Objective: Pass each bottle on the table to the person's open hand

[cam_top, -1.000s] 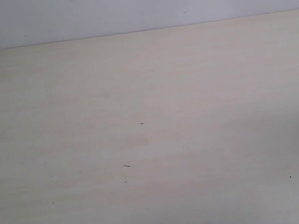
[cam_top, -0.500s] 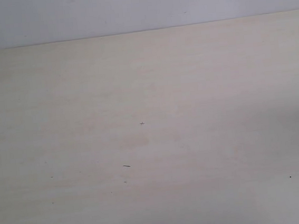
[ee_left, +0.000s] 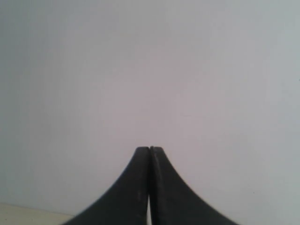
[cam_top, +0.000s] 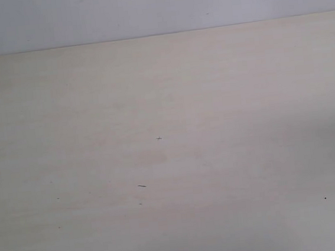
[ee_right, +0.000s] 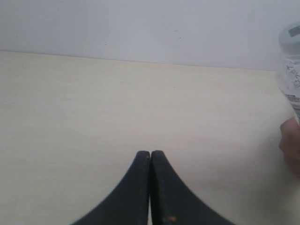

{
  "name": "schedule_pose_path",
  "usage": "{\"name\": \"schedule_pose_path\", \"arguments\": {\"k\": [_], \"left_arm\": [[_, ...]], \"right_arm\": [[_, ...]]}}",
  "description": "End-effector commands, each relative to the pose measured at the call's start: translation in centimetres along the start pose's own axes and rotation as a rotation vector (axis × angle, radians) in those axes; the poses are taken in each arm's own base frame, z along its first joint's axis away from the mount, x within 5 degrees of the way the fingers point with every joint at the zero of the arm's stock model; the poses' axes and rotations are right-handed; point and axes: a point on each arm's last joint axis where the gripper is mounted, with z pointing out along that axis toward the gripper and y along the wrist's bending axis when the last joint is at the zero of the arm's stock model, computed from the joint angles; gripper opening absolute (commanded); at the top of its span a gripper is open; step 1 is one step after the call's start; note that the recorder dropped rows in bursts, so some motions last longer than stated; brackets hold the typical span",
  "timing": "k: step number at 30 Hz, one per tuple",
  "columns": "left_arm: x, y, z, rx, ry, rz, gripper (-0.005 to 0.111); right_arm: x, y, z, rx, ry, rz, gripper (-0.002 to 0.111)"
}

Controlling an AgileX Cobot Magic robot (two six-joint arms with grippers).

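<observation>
The worktop (cam_top: 171, 161) is unchanged in the exterior view. The left pincer (ee_left: 149, 149) and right pincer (ee_right: 150, 153) are pressed together, empty. A person's hand (ee_right: 291, 144) holds a white-labelled bottle (ee_right: 289, 77), so that handover looks done.

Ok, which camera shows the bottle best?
The right wrist view. Only there does the bottle appear, cut off at the frame's edge, white label showing, with what looks like a hand by it. The exterior view shows just the table; the left wrist view, the shut left gripper and a wall.

Plain pale grey wall (cam_top: 156, 8) behind the wide beige table (cam_top: 223, 84), in soft, even light.
</observation>
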Motion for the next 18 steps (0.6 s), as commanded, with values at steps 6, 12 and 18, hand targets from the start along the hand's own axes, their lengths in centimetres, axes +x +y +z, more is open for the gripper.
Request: {"name": "schedule_pose_path", "arguments": {"k": [6, 12, 18], "left_arm": [[1.7, -1.4, -0.3, 0.17, 0.156, 0.074, 0.0], [4.2, -0.5, -0.6, 0.096, 0.302, 0.102, 0.0], [6.8, 0.4, -1.9, 0.057, 0.383, 0.148, 0.0]], "right_arm": [[0.1, 0.0, 0.0, 0.005, -0.004, -0.008, 0.0], [0.1, 0.0, 0.0, 0.005, -0.004, -0.008, 0.0], [0.1, 0.0, 0.0, 0.004, -0.004, -0.006, 0.0]]}}
